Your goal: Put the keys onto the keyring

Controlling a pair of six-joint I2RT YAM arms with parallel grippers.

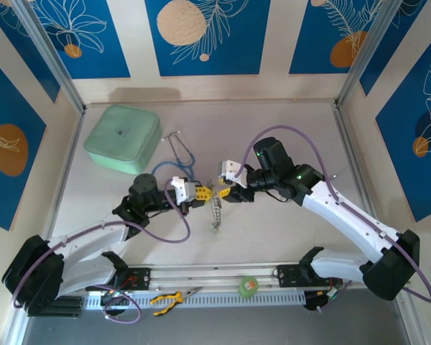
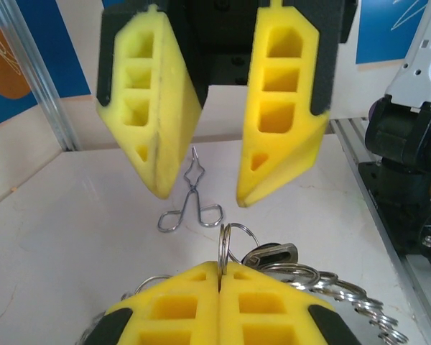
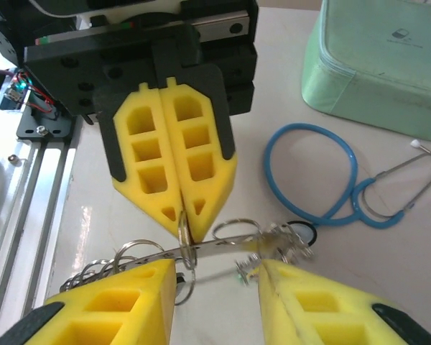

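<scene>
My left gripper (image 2: 221, 267) is shut on a small silver split ring (image 2: 225, 241) that stands upright between its yellow pads. A dark-headed key (image 2: 270, 254) and a chain of several rings (image 2: 345, 293) hang off it to the right. In the right wrist view that gripper (image 3: 183, 215) holds the ring over a thin silver band of the keyring (image 3: 230, 249), with blurred keys (image 3: 287, 243) at its right end. My right gripper (image 3: 215, 264) is open, its fingers either side of the band. From above, the left gripper (image 1: 203, 192) and right gripper (image 1: 225, 191) meet tip to tip, and the keys (image 1: 215, 214) dangle below them.
A blue stethoscope (image 1: 181, 151) and a mint-green case (image 1: 123, 136) lie behind the grippers. A pair of metal tongs rests on the table under the right gripper's fingers. Yellow-handled pliers (image 1: 169, 297) and a green tape roll (image 1: 248, 286) sit on the front rail.
</scene>
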